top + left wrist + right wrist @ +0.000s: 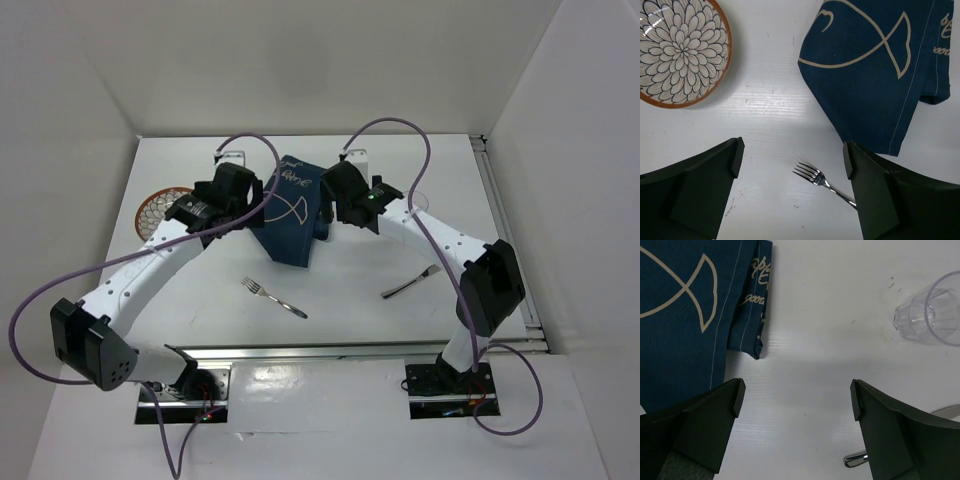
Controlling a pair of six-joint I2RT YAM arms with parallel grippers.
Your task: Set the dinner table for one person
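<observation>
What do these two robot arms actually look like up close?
The left arm and right arm are white tubes linked by chunky black joints, each trailing a looping purple cable. The left tool and right tool each end in two dark, wedge-shaped fingers.

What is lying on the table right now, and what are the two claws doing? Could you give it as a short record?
surface: white dinner table
cloth: blue placemat with a fish drawing, folded over, not spread flat
dish: flower-patterned bowl, left of the placemat
glassware: clear cup, right of the placemat
cutlery: fork near the middle; knife to its right
left claw: open, holding nothing
right claw: open, holding nothing
</observation>
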